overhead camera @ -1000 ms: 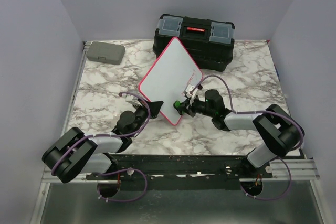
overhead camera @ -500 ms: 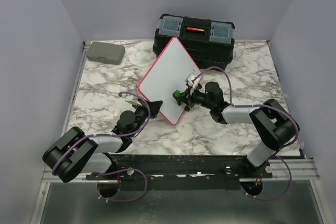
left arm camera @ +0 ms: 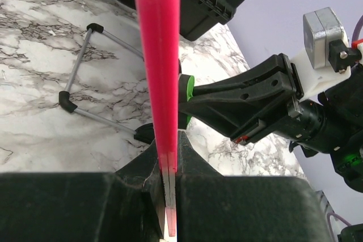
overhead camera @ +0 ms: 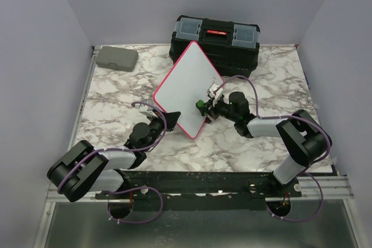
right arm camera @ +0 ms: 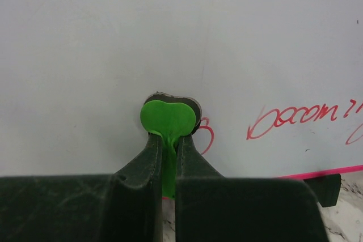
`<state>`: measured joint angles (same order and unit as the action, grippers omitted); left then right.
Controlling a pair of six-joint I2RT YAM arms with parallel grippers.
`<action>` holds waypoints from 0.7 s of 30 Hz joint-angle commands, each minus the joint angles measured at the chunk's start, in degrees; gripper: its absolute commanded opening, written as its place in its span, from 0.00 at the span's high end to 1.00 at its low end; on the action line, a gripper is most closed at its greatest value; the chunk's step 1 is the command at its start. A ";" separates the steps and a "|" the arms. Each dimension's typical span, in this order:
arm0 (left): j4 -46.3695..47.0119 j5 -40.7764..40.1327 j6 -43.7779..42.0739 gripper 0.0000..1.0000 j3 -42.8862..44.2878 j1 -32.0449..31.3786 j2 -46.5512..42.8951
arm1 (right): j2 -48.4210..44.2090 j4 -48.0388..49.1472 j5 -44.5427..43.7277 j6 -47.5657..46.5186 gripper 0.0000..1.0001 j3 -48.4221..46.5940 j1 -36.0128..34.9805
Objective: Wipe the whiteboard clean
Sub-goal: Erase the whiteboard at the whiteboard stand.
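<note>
The whiteboard, white with a red-pink frame, stands tilted on one corner in mid-table. My left gripper is shut on its lower left edge; in the left wrist view the red frame runs down between the jaws of the left gripper. My right gripper is shut on a small green eraser pressed against the board's lower right face. In the right wrist view the right gripper holds the eraser flat on the white surface. Red handwriting lies to its right.
A black toolbox stands behind the board at the back edge. A small grey case lies at the back left. The board's wire stand legs with black feet hang over the marble table.
My right gripper has slid the eraser up and slightly right along the board's lower right face. The left gripper has kept its hold; the board has barely shifted.
</note>
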<state>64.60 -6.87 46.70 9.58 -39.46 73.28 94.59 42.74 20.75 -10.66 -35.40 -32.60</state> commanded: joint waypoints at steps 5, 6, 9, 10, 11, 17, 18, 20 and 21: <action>7.12 4.32 2.96 1.00 1.52 -0.96 0.21 | -0.26 1.96 1.09 4.93 0.99 -3.00 -3.96; 7.16 4.33 2.99 1.00 1.51 -1.02 0.20 | -0.33 2.45 -0.95 5.27 0.99 -3.74 -3.80; 6.92 4.50 2.96 1.00 1.62 -0.93 0.02 | 0.15 3.43 -5.05 5.59 0.99 -5.58 -2.86; 6.86 4.50 3.02 1.00 1.58 -0.96 -0.13 | 0.49 3.62 -6.09 5.60 0.99 -6.10 -2.29; 6.64 4.50 2.88 1.00 1.58 -0.97 -0.30 | 0.88 3.66 -6.77 5.56 0.99 -6.38 -1.69; 6.12 4.41 2.61 1.00 1.27 -0.94 -1.12 | 2.90 2.33 -7.34 3.16 0.99 -4.92 2.00; 6.09 4.29 2.57 1.00 1.23 -0.92 -1.12 | 2.85 1.88 -6.95 2.28 0.99 -4.06 2.01; 6.16 4.41 2.44 1.00 1.39 -0.97 -1.04 | 2.62 1.16 -4.61 1.20 0.99 -2.08 2.01; 6.16 4.41 2.45 1.00 1.40 -0.90 -0.99 | 2.35 -0.59 -2.91 0.44 0.99 -1.30 2.01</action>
<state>65.01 -6.79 47.44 9.58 -39.51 73.38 96.33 44.86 15.55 -7.03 -40.10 -30.57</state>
